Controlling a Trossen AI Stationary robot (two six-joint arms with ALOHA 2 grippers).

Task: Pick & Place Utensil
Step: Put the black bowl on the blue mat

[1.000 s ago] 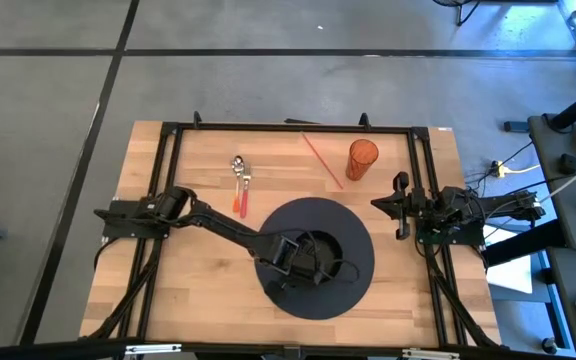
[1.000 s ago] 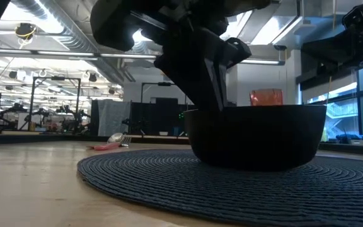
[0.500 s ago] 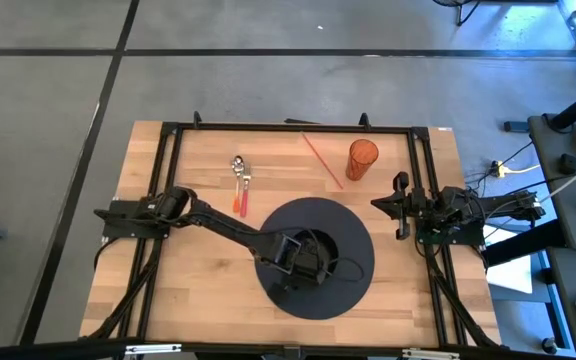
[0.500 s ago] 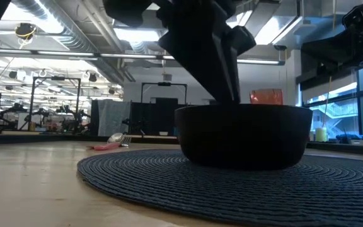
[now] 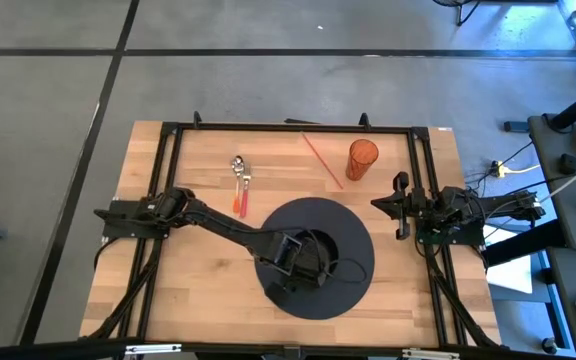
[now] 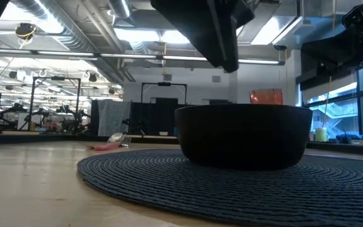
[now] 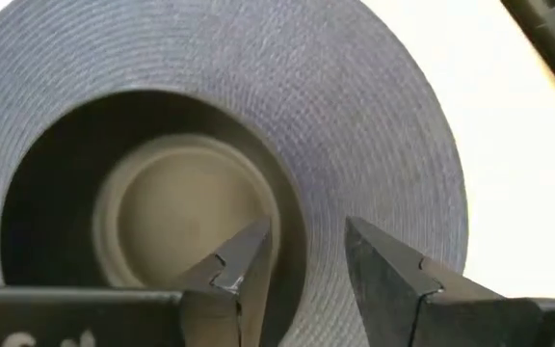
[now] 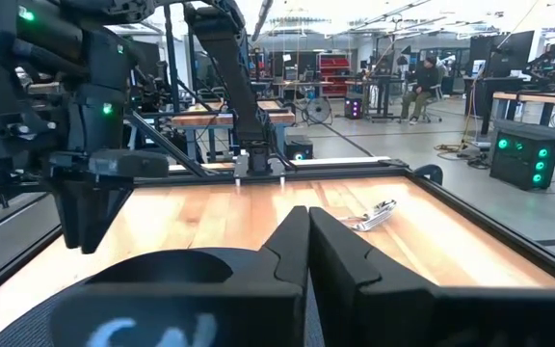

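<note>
From my remote station I have the left gripper (image 7: pixel 302 260) poised just above the rim of the round black bowl (image 6: pixel 243 135), its two dark fingers parted with nothing between them, one over the bowl's wall and the other outside it. The bowl sits on the dark woven circular placemat (image 5: pixel 353 285) at the middle of the pale wooden table (image 5: pixel 198 290), I judge as the place meant to receive the cutlery.

The small spoon and fork with shiny metal heads and orange and red plastic handles lie flat on the bare wood beyond the mat's far-left edge, well apart from the gripper and untouched; the picking has not yet begun.

An orange translucent cup (image 5: pixel 361 159) and a thin red stick (image 5: pixel 321 159) rest near the table's far edge. The right gripper (image 8: pixel 308 241) waits at the table's right side, fingers pressed together on nothing.
</note>
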